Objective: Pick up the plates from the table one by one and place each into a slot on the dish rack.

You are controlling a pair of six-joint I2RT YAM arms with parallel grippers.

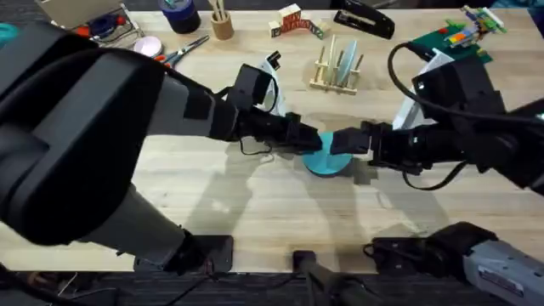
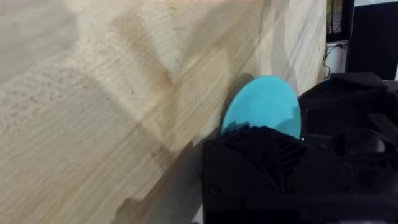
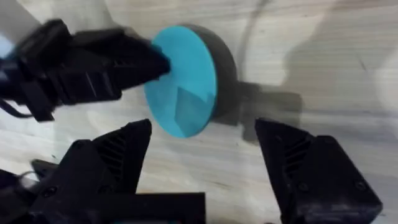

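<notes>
Left tool (image 1: 316,140): reaches in from the left side of the surface toward its middle. It is clenched on the rim of the turquoise plate (image 1: 328,157); in the right wrist view its dark fingers (image 3: 140,62) are seen pinching the plate's edge.

Right tool (image 1: 342,143): reaches in from the right side, facing the left tool. Its fingers (image 3: 118,152) are spread wide and released, one to each side of the plate, neither touching it.

Turquoise plate: held tilted, raised on edge, its lower rim at or just above the surface (image 1: 255,212) near the middle. Actual contact with the boards cannot be told.

Pale blue plate (image 1: 342,61): already stands upright in a slot of the dish rack (image 1: 336,70), which sits toward the far edge of the surface, well apart from both tools.

Step judged: a handover of the last plate from one tool to the other.

Risks judged:
- The grip is a narrow rim pinch on smooth plastic; the plate may pivot or slip if the left tool is opened before the right is closed.
- If the right tool is closed off-centre, the plate may be levered out of the pinch and dropped flat.
- The two tools are very near each other; a collision is possible.
- An unsteady grasp may jam the plate against the rack's pegs, or knock the pale blue plate.
</notes>
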